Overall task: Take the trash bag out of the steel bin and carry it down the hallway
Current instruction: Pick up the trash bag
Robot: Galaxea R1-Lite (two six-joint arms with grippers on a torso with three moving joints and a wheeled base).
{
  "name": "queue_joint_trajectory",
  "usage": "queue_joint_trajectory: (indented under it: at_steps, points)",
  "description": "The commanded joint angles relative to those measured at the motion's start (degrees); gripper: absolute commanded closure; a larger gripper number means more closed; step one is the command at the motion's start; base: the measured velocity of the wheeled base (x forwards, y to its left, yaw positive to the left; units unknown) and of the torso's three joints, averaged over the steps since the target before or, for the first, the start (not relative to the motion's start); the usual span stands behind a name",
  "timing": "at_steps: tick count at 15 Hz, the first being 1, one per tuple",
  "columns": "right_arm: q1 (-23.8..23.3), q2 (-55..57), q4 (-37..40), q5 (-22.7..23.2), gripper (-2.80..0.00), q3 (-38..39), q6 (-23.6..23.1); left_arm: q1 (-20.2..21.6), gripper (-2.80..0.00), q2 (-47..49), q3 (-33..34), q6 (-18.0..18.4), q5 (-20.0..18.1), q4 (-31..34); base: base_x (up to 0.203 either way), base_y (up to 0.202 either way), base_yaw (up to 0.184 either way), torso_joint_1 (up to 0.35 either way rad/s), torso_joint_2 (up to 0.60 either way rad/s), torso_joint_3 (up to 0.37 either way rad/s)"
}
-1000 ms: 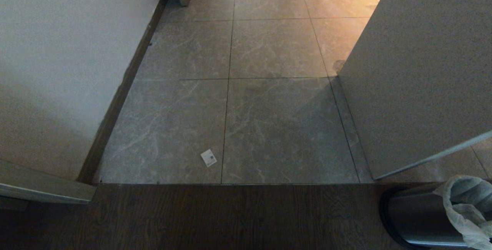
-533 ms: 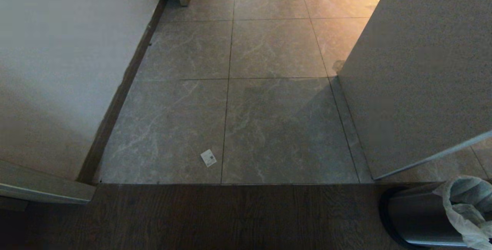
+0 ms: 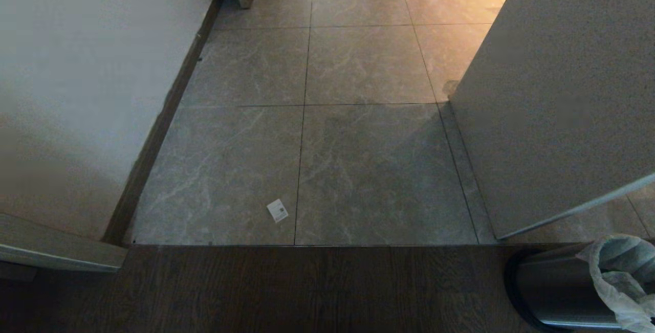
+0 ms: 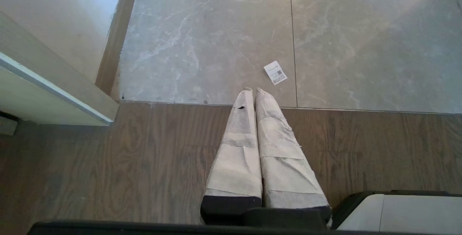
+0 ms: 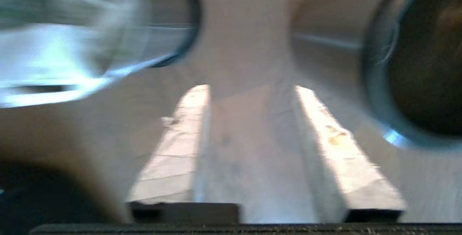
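The steel bin [image 3: 552, 287] stands at the bottom right corner of the head view, on dark wood floor. The white trash bag [image 3: 621, 282] sits in it, its crinkled edge draped over the rim. The tiled hallway [image 3: 358, 143] runs ahead past the wood threshold. Neither arm shows in the head view. In the blurred right wrist view my right gripper [image 5: 251, 88] is open above the floor with nothing between its fingers, and the steel bin [image 5: 169, 18] with the pale bag [image 5: 54, 47] lies ahead and to one side. My left gripper [image 4: 253, 90] is shut and empty, parked over the wood floor.
A second round metal-rimmed container [image 5: 415, 65] with a dark inside lies on the other side of the right gripper. A small paper label [image 3: 277, 210] lies on the tiles. A wall [image 3: 77, 92] bounds the hallway on the left, and a speckled panel [image 3: 563, 92] on the right.
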Motion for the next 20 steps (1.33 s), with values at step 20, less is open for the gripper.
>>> queue_joint_trajectory:
  at_steps: [20]
  points:
    - [5.0, -62.7, 5.4, -7.8, 0.00, 45.6, -11.1, 0.0, 0.00, 0.0, 0.0, 0.0, 0.0, 0.0, 0.000, 0.000, 0.000, 0.000, 0.00, 0.000]
